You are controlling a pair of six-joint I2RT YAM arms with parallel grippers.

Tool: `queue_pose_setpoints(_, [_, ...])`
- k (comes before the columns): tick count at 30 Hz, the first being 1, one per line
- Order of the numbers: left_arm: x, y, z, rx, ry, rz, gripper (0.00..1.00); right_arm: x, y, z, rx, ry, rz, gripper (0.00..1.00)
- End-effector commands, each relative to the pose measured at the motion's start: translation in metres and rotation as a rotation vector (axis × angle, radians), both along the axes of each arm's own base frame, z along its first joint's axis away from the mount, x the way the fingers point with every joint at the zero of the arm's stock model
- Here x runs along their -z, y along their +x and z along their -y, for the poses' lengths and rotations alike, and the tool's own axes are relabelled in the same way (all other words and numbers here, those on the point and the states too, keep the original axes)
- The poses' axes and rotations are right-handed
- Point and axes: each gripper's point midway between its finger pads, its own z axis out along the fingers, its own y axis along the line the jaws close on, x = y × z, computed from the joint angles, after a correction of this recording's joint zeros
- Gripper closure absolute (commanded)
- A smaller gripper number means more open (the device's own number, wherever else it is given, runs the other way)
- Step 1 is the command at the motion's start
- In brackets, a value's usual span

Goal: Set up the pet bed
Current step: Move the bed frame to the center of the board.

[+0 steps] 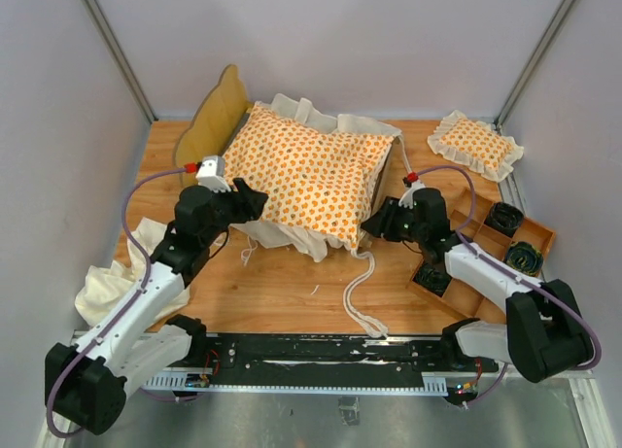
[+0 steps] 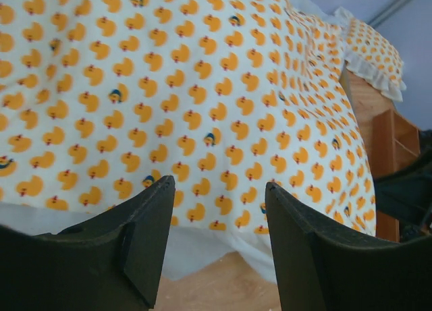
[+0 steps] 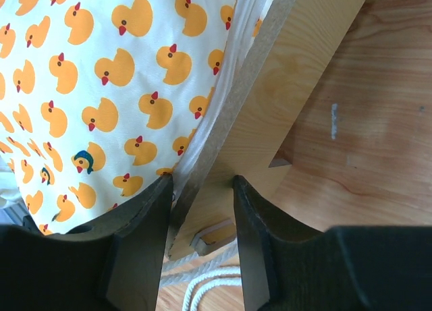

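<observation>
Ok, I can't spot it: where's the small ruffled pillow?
In the top view, the small pillow lies at the far right of the table, beyond the wooden tray.

the cushion [image 1: 311,176] lies on the bed frame [image 1: 216,118] mid-table [image 1: 292,292], with the headboard at the far left end. a small pillow [image 1: 476,144] sits in the far right corner and a compartment tray [image 1: 471,224] nearer on the right. a cloth [image 1: 107,278] lies near left. a tie string [image 1: 358,292] trails in front of the cushion.
</observation>
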Motion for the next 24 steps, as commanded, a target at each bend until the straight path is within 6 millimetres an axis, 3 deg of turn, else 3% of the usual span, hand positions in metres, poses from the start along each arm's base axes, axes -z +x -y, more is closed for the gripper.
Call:
queue_pose_setpoints(1, [-0.014, -0.016, 0.035, 0.147, 0.026, 0.077, 0.39, -0.033, 0.015, -0.027, -0.038, 0.100, 0.062, 0.59])
queue_pose_setpoints(4, [-0.008, -0.033, 0.061, 0.247, 0.026, 0.081, 0.39, -0.030, 0.013, -0.024, -0.067, 0.033, 0.057, 0.54])
queue_pose_setpoints(8, [0.000, -0.056, 0.093, 0.349, 0.022, 0.084, 0.39, -0.013, -0.001, 0.013, -0.036, -0.195, 0.045, 0.41])
queue_pose_setpoints(12, [0.010, -0.077, 0.125, 0.448, 0.024, 0.072, 0.38, -0.015, -0.022, 0.036, -0.047, -0.300, 0.059, 0.39])
queue_pose_setpoints(19, [0.023, -0.090, 0.163, 0.547, 0.007, 0.021, 0.38, -0.012, -0.062, 0.039, -0.033, -0.251, 0.026, 0.49])
queue_pose_setpoints(24, [0.025, -0.084, 0.166, 0.526, 0.008, 0.010, 0.38, 0.013, -0.076, 0.031, -0.014, -0.233, -0.029, 0.53])
